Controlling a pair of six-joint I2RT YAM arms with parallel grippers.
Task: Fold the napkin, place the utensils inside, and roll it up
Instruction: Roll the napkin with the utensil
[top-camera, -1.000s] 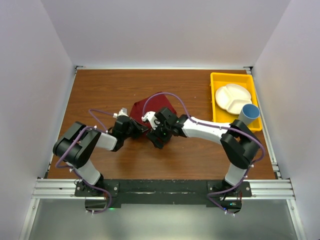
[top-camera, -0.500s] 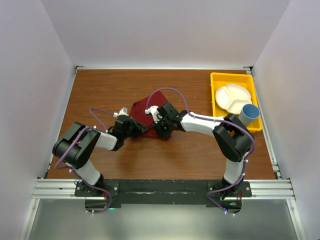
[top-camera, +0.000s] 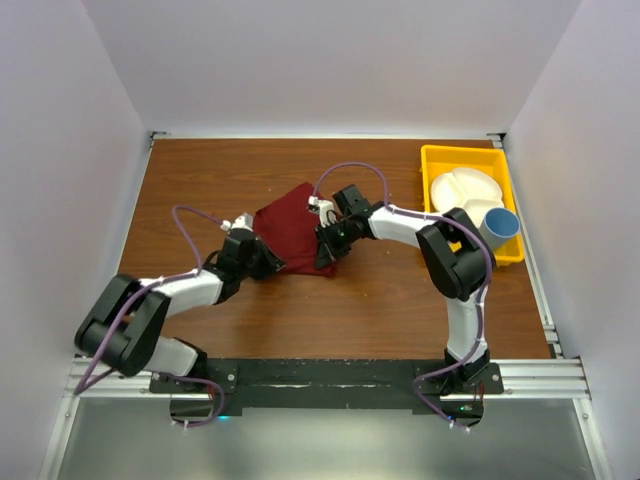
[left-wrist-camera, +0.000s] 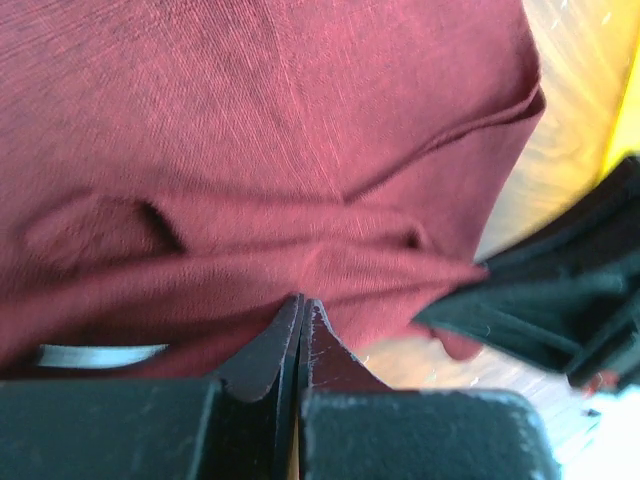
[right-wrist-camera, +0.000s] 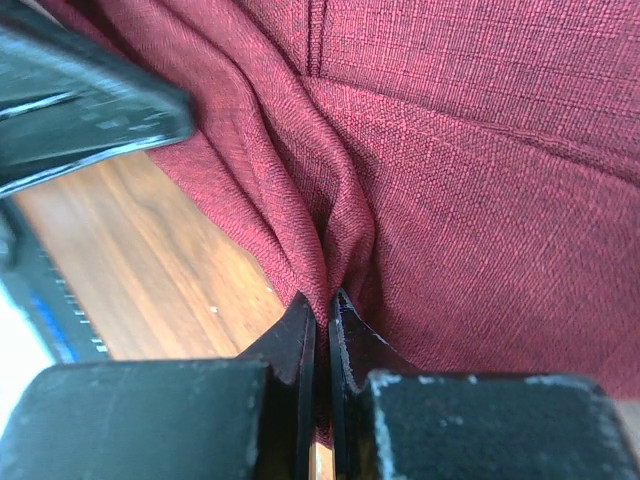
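1. Napkin (top-camera: 290, 235): dark red woven cloth, soft and plain. It lies folded on the wooden table (top-camera: 220, 180), left of centre in the overhead view, as a rough four-sided patch with one corner pointing up.
2. My left gripper (left-wrist-camera: 302, 305): black fingers pressed flat together at the bottom of the left wrist view. The napkin's lower edge is behind their tips, and I am not pinching the cloth.
3. My right gripper (right-wrist-camera: 322, 300): black fingers closed tight at the bottom of the right wrist view, with a raised ridge of the napkin nipped between them.
4. Utensil (left-wrist-camera: 100, 354): a slim, flat, silvery strip at lower left of the left wrist view, showing under a fold of the cloth. Most of it is covered.
5. Texture: the right wrist view shows a coarse linen-like weave, a stitched hem line at the top and deep creases running down to my fingers. The left wrist view is softer in focus and shows two shallow puckers.
6. Overhead only: both grippers sit along the napkin's lower edge, left at its lower-left corner and right at its lower-right.
7. Overhead only, upper right: a yellow tray (top-camera: 440, 160) holding a white divided plate (top-camera: 465, 195) and a blue cup (top-camera: 500, 225).
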